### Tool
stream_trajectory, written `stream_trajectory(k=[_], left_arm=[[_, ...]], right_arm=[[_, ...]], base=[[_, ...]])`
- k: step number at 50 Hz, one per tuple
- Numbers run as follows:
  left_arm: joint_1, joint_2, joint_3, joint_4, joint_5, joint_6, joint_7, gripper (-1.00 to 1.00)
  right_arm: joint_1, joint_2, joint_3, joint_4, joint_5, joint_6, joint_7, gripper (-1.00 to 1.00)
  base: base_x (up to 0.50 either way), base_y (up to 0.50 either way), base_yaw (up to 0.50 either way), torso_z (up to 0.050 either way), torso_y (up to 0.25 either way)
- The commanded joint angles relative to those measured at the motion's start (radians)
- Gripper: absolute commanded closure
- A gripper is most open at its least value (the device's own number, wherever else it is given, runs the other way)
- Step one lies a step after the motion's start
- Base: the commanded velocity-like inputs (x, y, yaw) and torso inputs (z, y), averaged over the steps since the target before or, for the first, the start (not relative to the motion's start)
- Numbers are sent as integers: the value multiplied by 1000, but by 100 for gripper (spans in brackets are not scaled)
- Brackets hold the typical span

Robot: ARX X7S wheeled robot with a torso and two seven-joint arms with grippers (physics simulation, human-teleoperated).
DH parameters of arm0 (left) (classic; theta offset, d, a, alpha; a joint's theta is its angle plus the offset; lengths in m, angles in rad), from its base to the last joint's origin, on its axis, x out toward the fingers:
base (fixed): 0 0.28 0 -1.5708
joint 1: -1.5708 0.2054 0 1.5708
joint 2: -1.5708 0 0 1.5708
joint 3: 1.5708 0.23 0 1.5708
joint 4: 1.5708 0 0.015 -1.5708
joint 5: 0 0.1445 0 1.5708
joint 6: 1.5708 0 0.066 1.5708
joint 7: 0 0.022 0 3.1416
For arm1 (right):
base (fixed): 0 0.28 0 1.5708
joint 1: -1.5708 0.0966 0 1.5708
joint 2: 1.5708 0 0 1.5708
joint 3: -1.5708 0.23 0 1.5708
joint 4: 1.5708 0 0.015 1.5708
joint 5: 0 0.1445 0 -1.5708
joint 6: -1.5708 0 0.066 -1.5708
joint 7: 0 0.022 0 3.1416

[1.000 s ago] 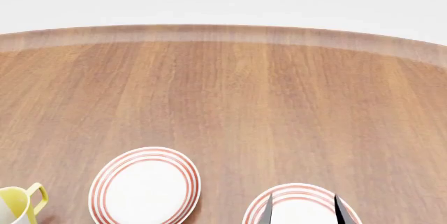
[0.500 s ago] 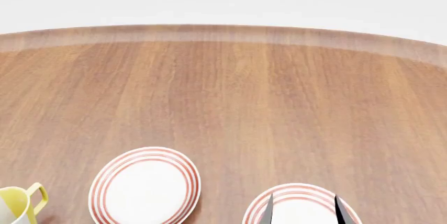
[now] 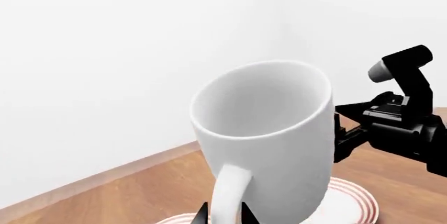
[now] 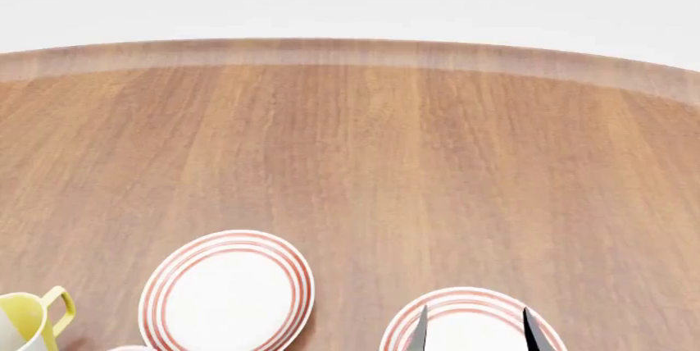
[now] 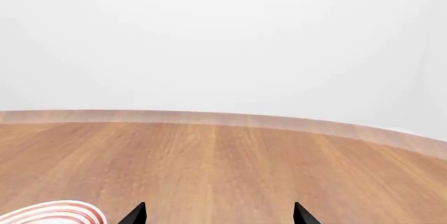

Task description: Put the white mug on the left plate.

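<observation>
The white mug (image 3: 269,140) fills the left wrist view, upright and tall, white inside. My left gripper (image 3: 223,214) is shut on its loop handle (image 3: 231,192), one black tip on each side. A red-ringed plate (image 3: 353,203) shows low behind the mug. In the head view the left plate (image 4: 226,289) lies at the lower left, bare. A pale sliver (image 4: 131,348) shows at the bottom edge just left of it. My right gripper (image 4: 476,330) is open and empty over the right plate (image 4: 465,302); it also shows in its own view (image 5: 218,216).
A white mug with yellow inside and handle (image 4: 31,318) stands at the lower left edge of the wooden table (image 4: 361,154). My right arm (image 3: 405,130) is beyond the white mug in the left wrist view. A plate rim (image 5: 52,212) shows in the right wrist view.
A small pale sliver has come into the head view's bottom edge, left of the left plate. The plates, the yellow mug and the right gripper have not moved.
</observation>
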Motion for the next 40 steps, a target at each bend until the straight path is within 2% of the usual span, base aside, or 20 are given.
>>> stream_trajectory(k=[1, 5, 26, 40], left_arm=[[-19, -43, -48, 56, -74, -52, -29, 100], [-46, -53, -58, 46, -148, -58, -32, 100], [-189, -57, -47, 51, -235, -192, -51, 100], [-404, -16, 7, -12, -252, -389, -63, 100]], right_arm=[[3, 2, -2, 3, 6, -3, 0, -100], [0, 2, -2, 18, 8, -18, -3, -100], [9, 0, -10, 44, 11, -27, 0, -100], [7, 6, -9, 39, 18, -29, 4, -100]], base=[[0, 0, 0, 0, 0], [0, 0, 0, 0, 0], [0, 0, 0, 0, 0], [0, 0, 0, 0, 0]])
